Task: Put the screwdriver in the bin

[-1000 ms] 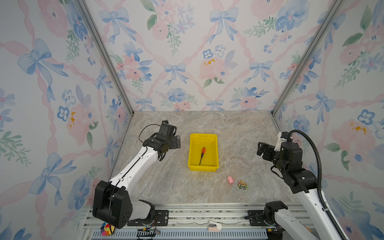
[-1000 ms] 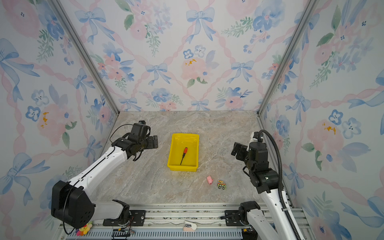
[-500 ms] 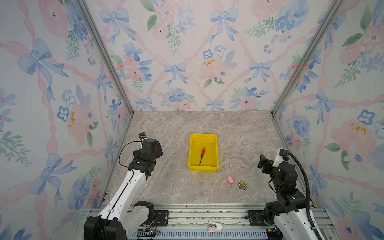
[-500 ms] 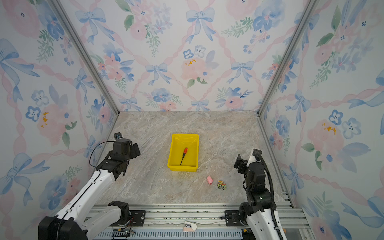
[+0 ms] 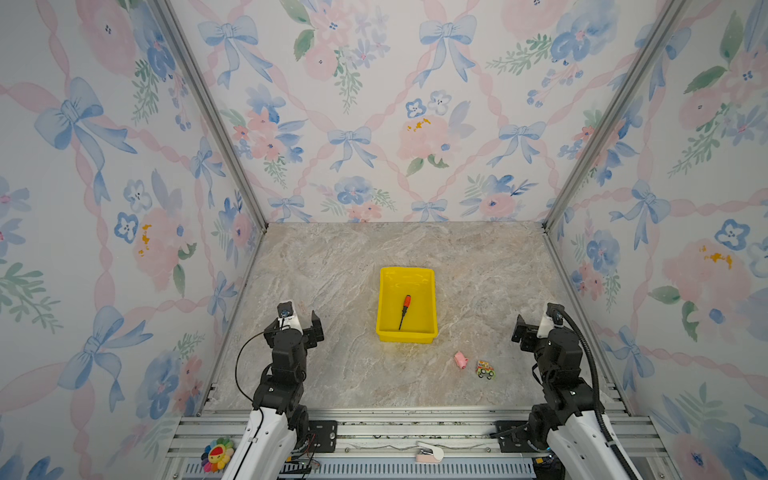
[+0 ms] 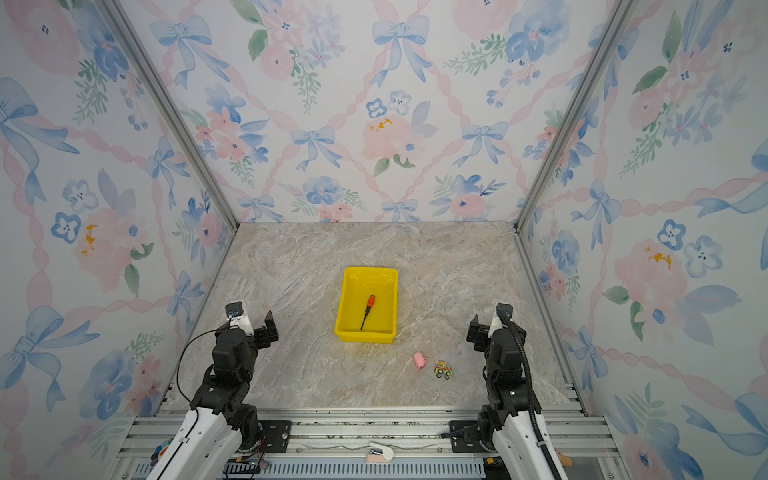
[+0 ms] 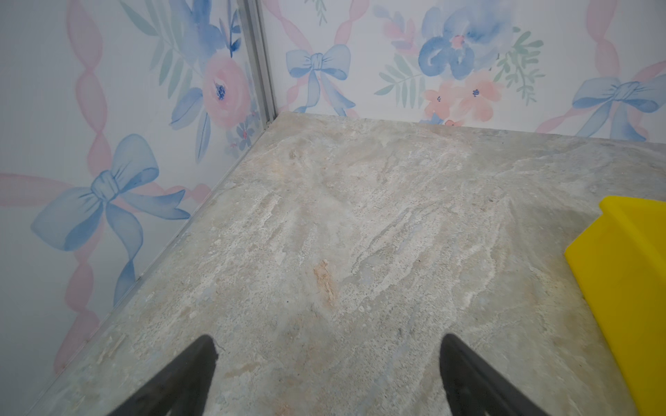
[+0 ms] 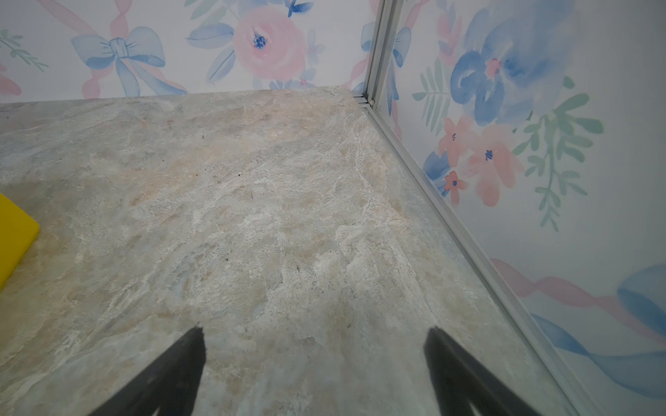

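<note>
The screwdriver [image 5: 404, 311] [image 6: 367, 311], red-orange handle and thin dark shaft, lies inside the yellow bin [image 5: 407, 271] [image 6: 371, 270] at the middle of the table. No gripper touches either one. My left gripper [image 5: 295, 328] [image 7: 326, 342] sits low at the front left, well left of the bin, open and empty over bare tabletop. My right gripper [image 5: 540, 332] [image 8: 317, 331] sits at the front right, also open and empty. Only a yellow corner of the bin [image 7: 630, 288] [image 8: 14, 234] shows in each wrist view.
A small pink toy [image 5: 460, 360] and a little toy car [image 5: 485, 369] lie on the table in front of the bin, to its right. Flowered walls close in three sides. An aluminium rail [image 5: 395, 428] runs along the front.
Both arms have drawn back from the middle of the table and folded low at the front edge. The left gripper left the bin's side. The screwdriver stayed in the bin.
</note>
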`<state>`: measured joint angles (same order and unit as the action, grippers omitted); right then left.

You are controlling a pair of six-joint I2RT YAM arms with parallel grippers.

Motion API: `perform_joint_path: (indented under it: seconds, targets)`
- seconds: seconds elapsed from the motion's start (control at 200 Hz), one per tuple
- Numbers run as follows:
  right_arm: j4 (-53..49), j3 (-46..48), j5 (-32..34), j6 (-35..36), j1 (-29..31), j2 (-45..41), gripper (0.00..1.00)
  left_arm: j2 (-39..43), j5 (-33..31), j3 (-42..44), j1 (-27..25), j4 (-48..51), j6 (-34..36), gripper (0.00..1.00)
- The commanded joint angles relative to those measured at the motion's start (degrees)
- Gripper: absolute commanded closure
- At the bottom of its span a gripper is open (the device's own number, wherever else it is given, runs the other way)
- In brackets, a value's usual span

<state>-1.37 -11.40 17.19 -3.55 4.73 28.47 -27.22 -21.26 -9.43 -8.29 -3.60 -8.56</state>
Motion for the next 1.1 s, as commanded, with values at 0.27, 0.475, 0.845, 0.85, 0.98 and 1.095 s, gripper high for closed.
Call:
perform_joint_path:
  seconds: [0.27, 0.475, 0.845, 0.85, 0.98, 1.095]
  targets:
    - [30.06, -0.76, -3.33, 1.17, -0.95, 26.93, 0.03, -18.13, 4.94, 4.88, 0.84, -25.9, 8.14, 0.02]
    - [37.93, -3.81, -4.73, 1.37, -1.92, 37.06, 0.03, -26.48, 7.15, 4.99, 1.42, -37.58, 9.24, 0.03]
    - [59.68, -6.19, -8.36, 1.72, -2.56, 56.99, 0.03, -47.17, 12.98, -1.75, 3.02, -52.96, 9.33, 0.02]
    - [60.14, -6.1, -8.47, 1.71, -2.55, 57.24, 0.03, -47.29, 13.03, -1.87, 3.02, -53.03, 9.34, 0.02]
    - [62.26, -6.05, -9.4, 1.99, -2.62, 59.99, 0.03, -50.89, 15.27, -3.89, 3.05, -54.68, 10.24, 0.03]
    - [53.3, -10.61, -9.75, 2.09, -2.73, 59.76, 0.03, -55.64, 16.15, -3.81, 3.41, -59.7, 10.53, 0.03]
